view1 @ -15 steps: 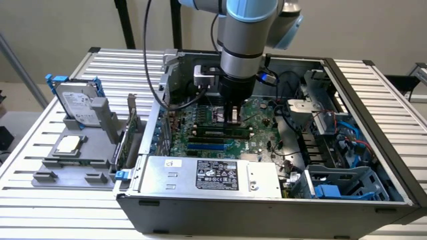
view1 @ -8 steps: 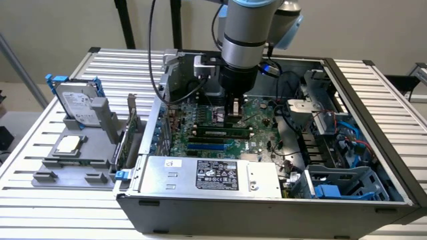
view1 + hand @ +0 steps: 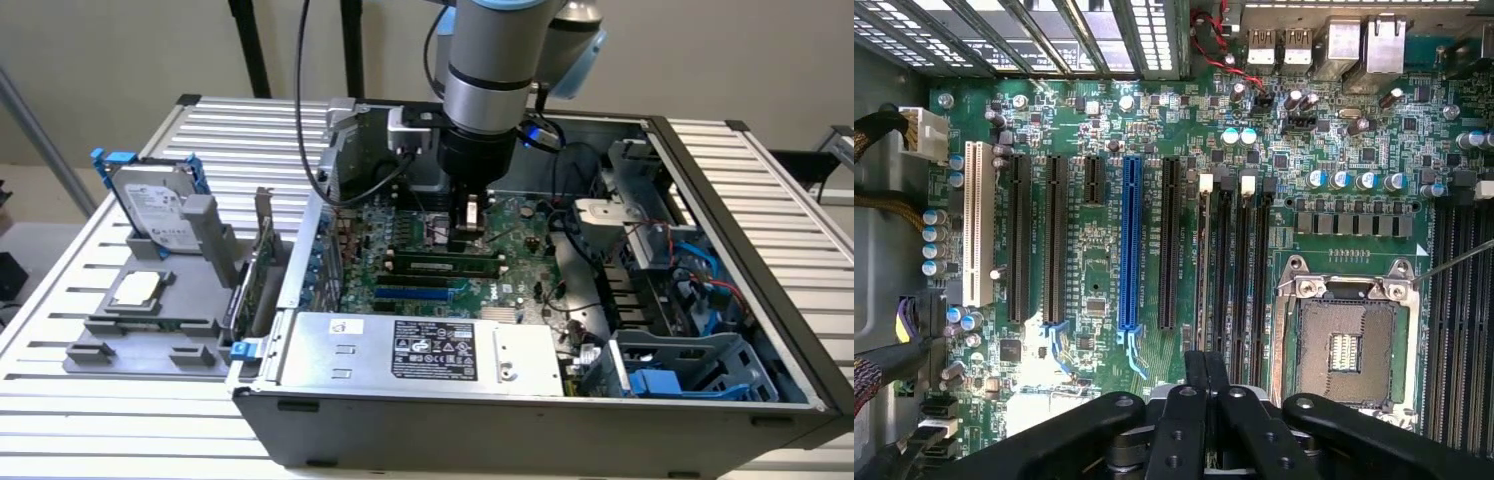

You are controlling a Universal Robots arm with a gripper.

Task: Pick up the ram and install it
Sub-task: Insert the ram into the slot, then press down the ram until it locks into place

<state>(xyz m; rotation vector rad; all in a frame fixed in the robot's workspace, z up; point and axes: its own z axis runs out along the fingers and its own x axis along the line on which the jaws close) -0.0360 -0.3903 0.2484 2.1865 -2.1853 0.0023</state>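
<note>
The ram (image 3: pixel 441 265) is a long green stick with dark chips. It stands on edge in one of the memory slots on the motherboard (image 3: pixel 400 225), inside the open computer case (image 3: pixel 534 420). My gripper (image 3: pixel 467 240) comes straight down from above, and its tips meet the stick's top edge near the middle of its length. In the wrist view the gripper (image 3: pixel 1206 372) is shut, fingers pressed flat together, in line with the row of memory slots (image 3: pixel 1234 270). The stick is not pinched between the tips.
An open processor socket (image 3: pixel 1349 345) lies beside the memory slots. A power supply box (image 3: pixel 427 350) fills the case's near side, with cables and a blue drive cage (image 3: pixel 681 380) on the exterior view's right. Outside, a grey holder (image 3: pixel 100 350) carries a hard drive (image 3: pixel 150 205) and a silver processor chip (image 3: pixel 138 290).
</note>
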